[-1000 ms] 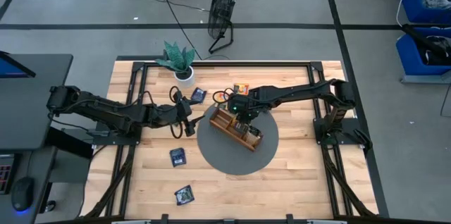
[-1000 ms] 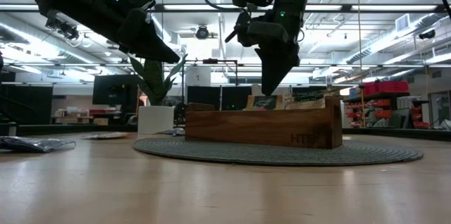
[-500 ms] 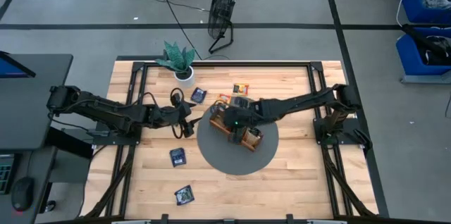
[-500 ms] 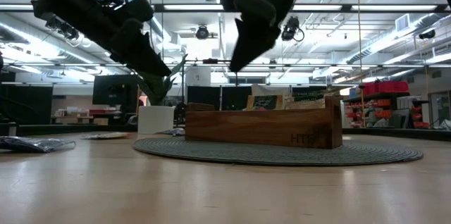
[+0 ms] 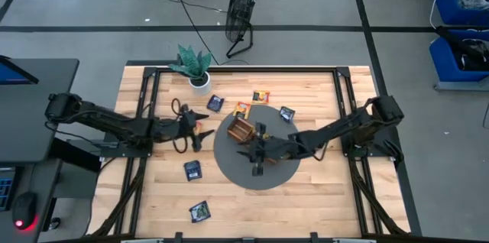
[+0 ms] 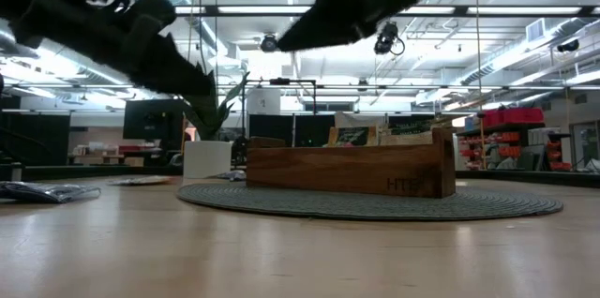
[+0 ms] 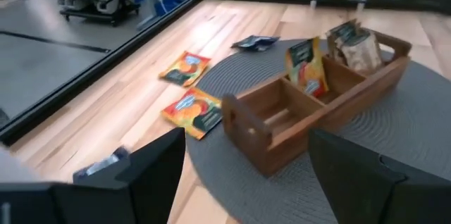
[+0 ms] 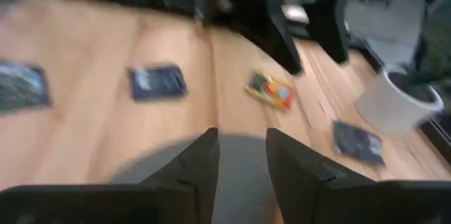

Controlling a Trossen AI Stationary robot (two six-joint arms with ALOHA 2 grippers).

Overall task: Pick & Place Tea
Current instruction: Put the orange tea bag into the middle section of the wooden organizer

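A wooden worktop (image 5: 321, 197) carries a round grey mat (image 5: 284, 168) at its middle. A long wooden tray (image 5: 240, 130) with compartments lies on the mat. Part of it is hidden under the right arm in the overhead view.

Your left gripper (image 5: 200, 123) hovers off the mat's left edge, pointing at the tray. Its fingers (image 7: 151, 175) are spread wide and hold nothing.

Your right gripper (image 5: 257, 156) hangs over the mat, on the tray's near side. Its fingers (image 8: 197, 164) stand slightly parted with nothing between them.

Two tea sachets stand upright in the tray: an orange-and-dark sachet (image 7: 304, 63) and, in a compartment further along, a beige sachet (image 7: 358, 46).

The other sachets lie flat on the worktop. Four are between the mat and the far edge: a dark blue one (image 5: 215, 103), two orange ones (image 5: 261, 96) and a dark one (image 5: 286, 114). Two more dark sachets (image 5: 192, 170) lie towards the near left corner. A potted plant (image 5: 195, 67) stands at the far edge.
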